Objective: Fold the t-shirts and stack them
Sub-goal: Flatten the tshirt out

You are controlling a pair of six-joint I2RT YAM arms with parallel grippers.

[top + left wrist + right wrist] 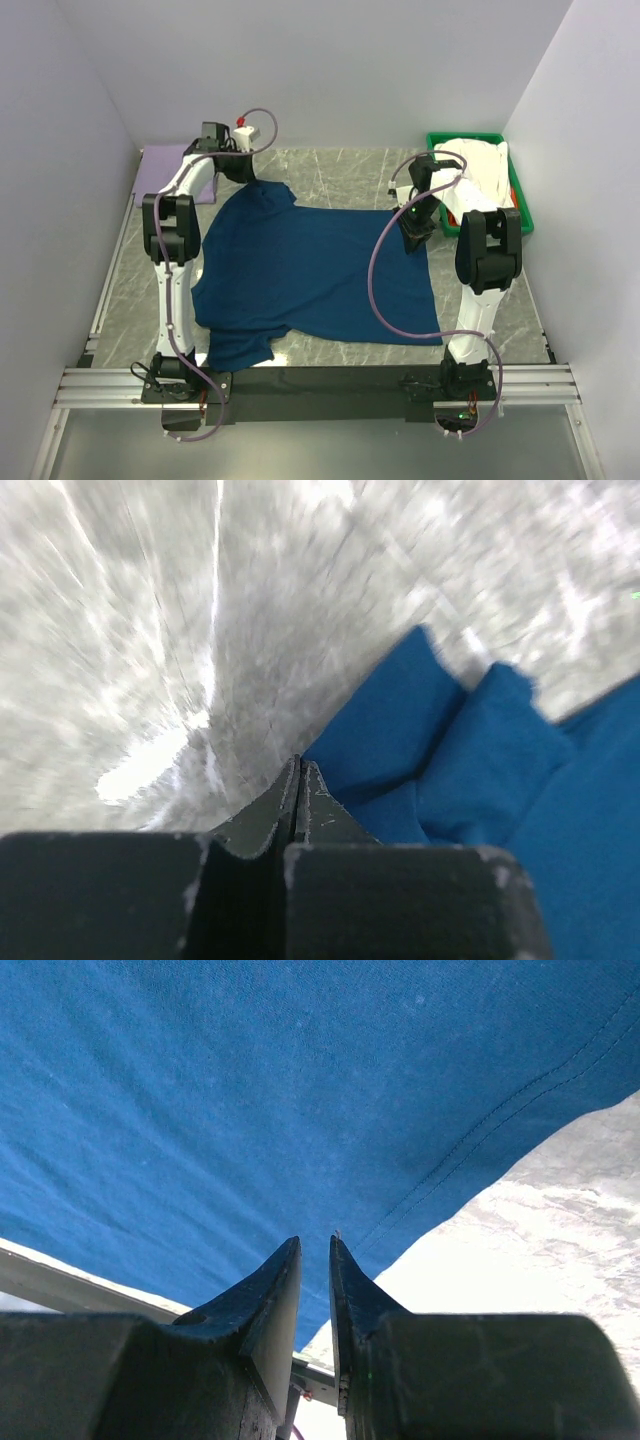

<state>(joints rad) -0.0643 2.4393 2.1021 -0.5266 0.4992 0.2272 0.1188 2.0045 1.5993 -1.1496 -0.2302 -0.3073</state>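
Observation:
The navy blue t-shirt (pixel 310 275) lies spread flat in the middle of the table, no print showing. My left gripper (pixel 243 172) is at its far left corner, by the bunched sleeve and collar (pixel 470 750). Its jaws (pixel 298 765) are pressed together with a thin fold of the cloth between them, and that view is motion-blurred. My right gripper (pixel 413 240) stands over the shirt's far right corner. Its jaws (pixel 315 1240) stand a narrow gap apart just above the stitched hem (pixel 480 1130), with nothing in the gap. A white tee (pixel 478 165) lies heaped in the bin. A pale lavender tee (pixel 165 157) lies at the far left.
The green plastic bin (pixel 522 226) stands at the far right against the wall, a strip of orange-red cloth (pixel 514 190) at its right edge. White walls close in the left, back and right. A metal rail (pixel 320 380) runs along the near edge. Marbled tabletop (pixel 340 175) shows beyond the shirt.

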